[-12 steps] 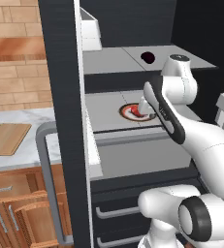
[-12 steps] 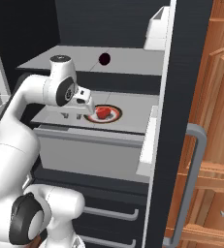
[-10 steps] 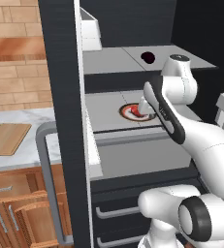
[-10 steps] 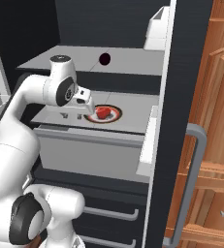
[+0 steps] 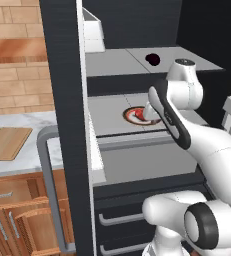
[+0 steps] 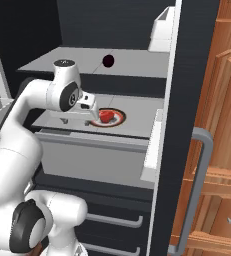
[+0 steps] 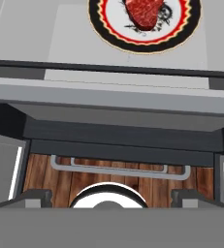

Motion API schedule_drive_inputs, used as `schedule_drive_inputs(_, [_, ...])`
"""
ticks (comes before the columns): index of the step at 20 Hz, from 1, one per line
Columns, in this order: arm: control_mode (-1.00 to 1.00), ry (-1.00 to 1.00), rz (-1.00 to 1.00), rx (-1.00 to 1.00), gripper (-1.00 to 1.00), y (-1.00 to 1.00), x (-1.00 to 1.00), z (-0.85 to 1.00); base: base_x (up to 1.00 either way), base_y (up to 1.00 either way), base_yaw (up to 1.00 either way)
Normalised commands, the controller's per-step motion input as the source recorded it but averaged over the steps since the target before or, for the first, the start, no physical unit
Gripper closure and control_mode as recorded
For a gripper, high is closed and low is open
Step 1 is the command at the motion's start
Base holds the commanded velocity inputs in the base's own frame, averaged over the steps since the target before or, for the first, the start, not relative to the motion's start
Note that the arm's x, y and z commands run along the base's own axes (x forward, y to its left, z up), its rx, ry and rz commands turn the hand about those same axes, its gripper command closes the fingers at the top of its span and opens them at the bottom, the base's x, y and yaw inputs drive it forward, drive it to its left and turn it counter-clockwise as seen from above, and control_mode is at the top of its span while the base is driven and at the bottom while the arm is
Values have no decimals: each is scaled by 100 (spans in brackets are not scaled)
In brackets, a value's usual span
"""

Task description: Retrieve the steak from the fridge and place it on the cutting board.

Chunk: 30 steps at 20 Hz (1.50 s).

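Guessing the steak point(image 7: 143, 13) on its plate point(image 7: 108, 35) is soft, light and slick, so I'd pinch its 2 long edges; gripper point(image 6: 91, 111) looks spread wide, holding nothing.

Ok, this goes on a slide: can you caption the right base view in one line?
Open gripper beside the steak on its plate, on a shelf of the open fridge.
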Motion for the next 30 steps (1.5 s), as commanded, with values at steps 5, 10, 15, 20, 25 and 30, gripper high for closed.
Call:
schedule_drive_inputs(5, [-100,-1,0,-1,-100,-1,5,-5,0,0,0])
schedule_drive_inputs(10, [-100,-1,0,-2,-100,-4,17,-8,0,0,0])
schedule_drive_inputs(15, [-100,0,0,-5,-100,-10,33,-12,0,0,0])
schedule_drive_inputs(20, [-100,-1,0,-9,-100,-19,40,-27,0,0,0])
schedule_drive_inputs(25, [-100,-1,0,-2,-100,-4,36,-17,0,0,0])
schedule_drive_inputs(30, [-100,-1,0,0,-100,0,23,-7,0,0,0])
